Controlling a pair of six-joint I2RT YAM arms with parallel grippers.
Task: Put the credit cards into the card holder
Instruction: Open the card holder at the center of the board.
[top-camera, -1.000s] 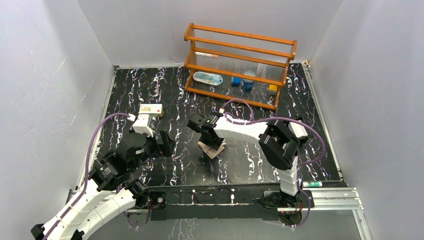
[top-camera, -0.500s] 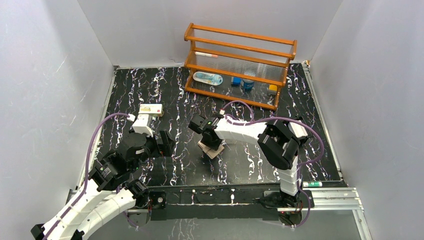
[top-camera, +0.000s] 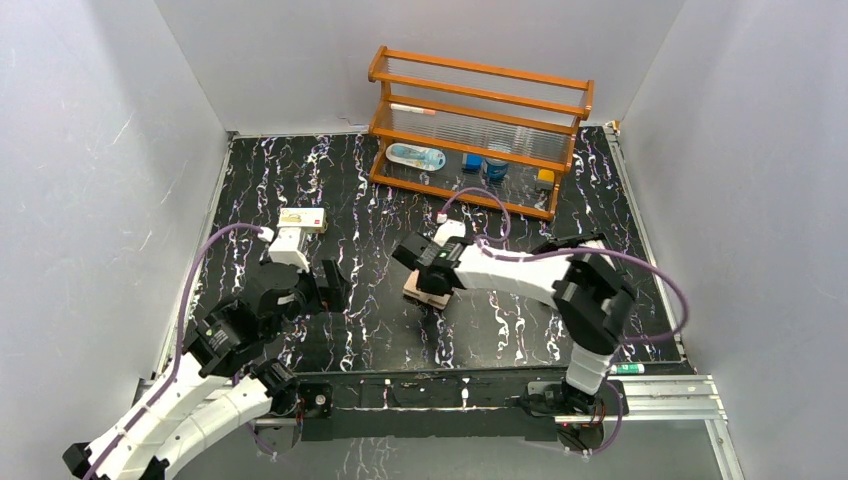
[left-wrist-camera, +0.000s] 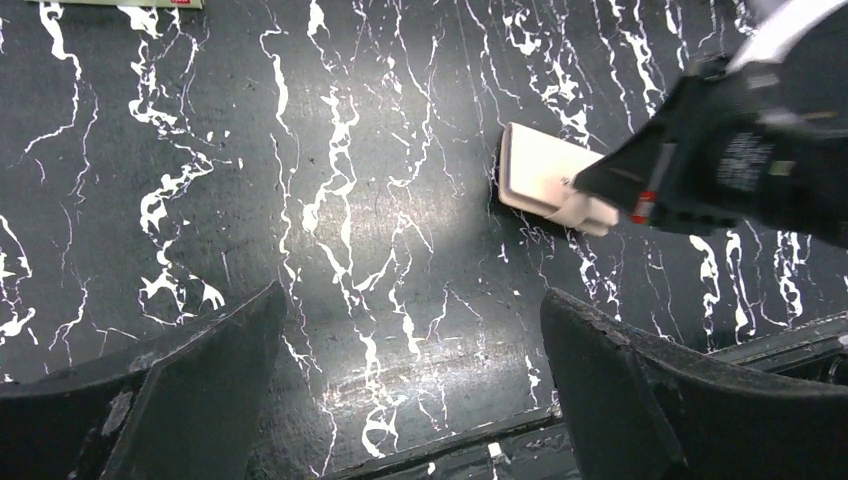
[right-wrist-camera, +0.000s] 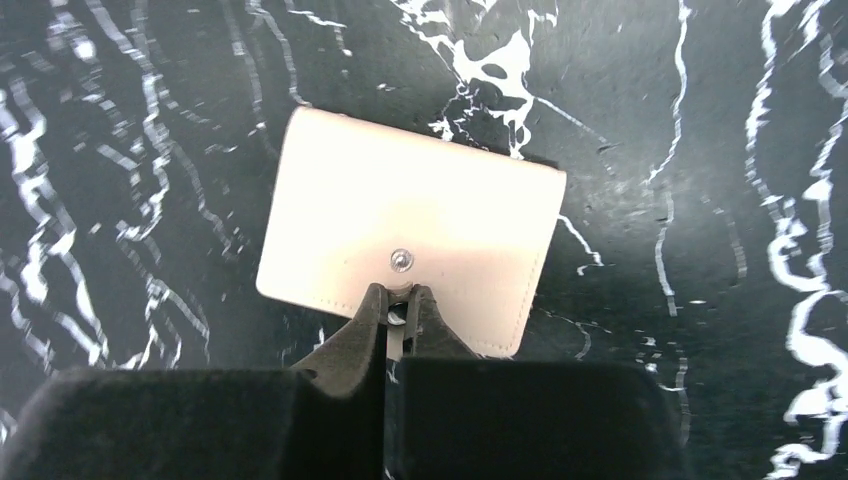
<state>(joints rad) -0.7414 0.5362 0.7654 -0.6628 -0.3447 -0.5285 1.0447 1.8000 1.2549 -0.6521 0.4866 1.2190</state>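
The card holder (right-wrist-camera: 410, 225) is a closed tan leather wallet with a metal snap, lying flat on the black marble table (top-camera: 500, 320), near its middle (top-camera: 423, 290). My right gripper (right-wrist-camera: 400, 292) is shut on the holder's small snap tab at its near edge, fingertips pressed together around it; from above it sits over the holder (top-camera: 432, 276). My left gripper (left-wrist-camera: 415, 310) hangs open over bare table, left of the holder (left-wrist-camera: 540, 175), nothing between its fingers (top-camera: 335, 285). The credit cards are out of view.
A wooden rack (top-camera: 478, 130) with small items on its shelves stands at the back. A small cream box with a red mark (top-camera: 302, 220) lies at the left, just beyond my left arm. Grey walls close in three sides.
My right gripper has closed onto the holder's snap tab, and its arm has swung rightwards. The holder has shifted slightly right and now lies flat. The left arm has not moved.
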